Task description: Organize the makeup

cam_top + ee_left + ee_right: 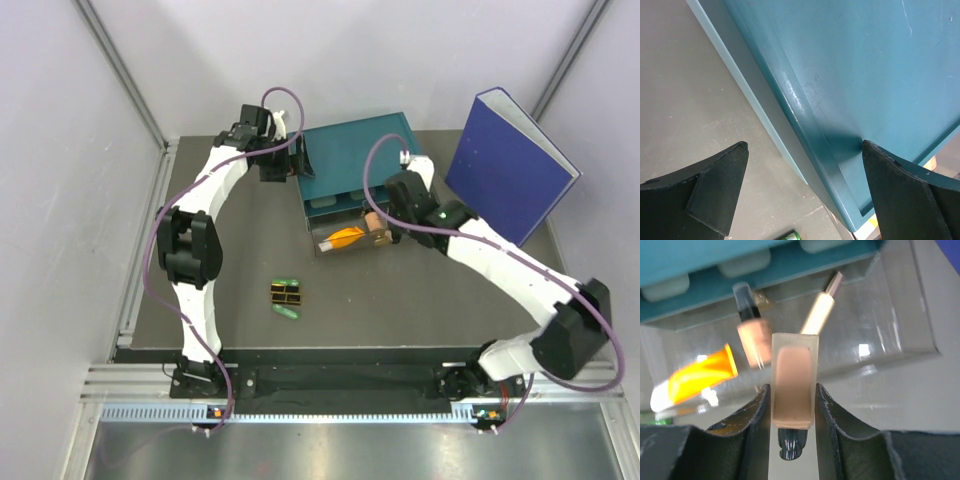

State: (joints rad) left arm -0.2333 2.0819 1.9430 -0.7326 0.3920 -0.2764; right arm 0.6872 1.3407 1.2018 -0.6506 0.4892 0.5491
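Left arm (195, 250) stretched forward, left gripper (804, 145) wide apart, right arm (510, 265) bent, right gripper (792, 388) clamping tan bottle (794, 365)

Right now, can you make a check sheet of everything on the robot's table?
Surface: dark table, flat.
Job's things: orange tube, capped peach bottle and gold stick in the clear drawer; black-and-gold cases and green capsules on the table.
Clutter: blue binder standing at the back right.
Grippers: left gripper, jaws open astride the teal box edge; right gripper, jaws shut on a tan bottle.
Cables: purple cables looping along both arms.
Surroundings: pale walls.
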